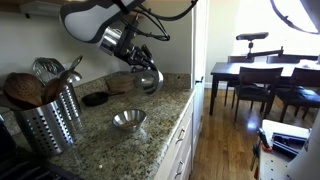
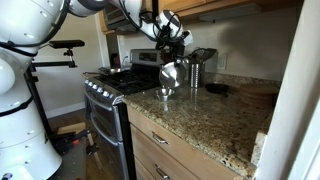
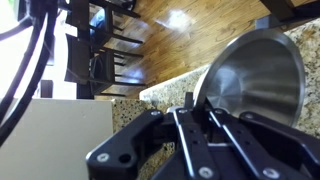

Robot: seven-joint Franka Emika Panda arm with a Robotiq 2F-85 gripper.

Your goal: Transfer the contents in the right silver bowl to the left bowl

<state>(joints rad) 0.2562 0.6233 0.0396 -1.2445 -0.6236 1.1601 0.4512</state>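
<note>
A robot arm's gripper (image 1: 141,66) is clamped shut on the rim of the right silver bowl (image 1: 151,80) and holds it tilted in the air above a speckled granite counter (image 1: 100,145). The left bowl (image 1: 128,119) sits upright on the counter, below the raised one and nearer the counter's front edge. In an exterior view the raised bowl (image 2: 170,72) appears directly over the left bowl (image 2: 165,93). The two exterior views do not agree closely enough to tell whether it is squarely above.

The raised bowl looks like thin polished steel, so it is probably light, stiff and slippery. The thin flared rim seems the only practical place to pinch it. With a hold that narrow, the bowl could swivel or slide between the jaws as it tips.

In the wrist view the bowl's shiny side (image 3: 255,75) fills the right of the picture, and the dark fingers (image 3: 182,125) reach up toward its edge. The exact contact point is hidden behind them. The left bowl seems to hold something brownish, but no contents can be made out in the raised bowl, because it is full of glare. A perforated utensil holder (image 1: 50,122) and a flat black pan (image 1: 95,98) stand farther back along the counter, well apart from the bowls.
</note>
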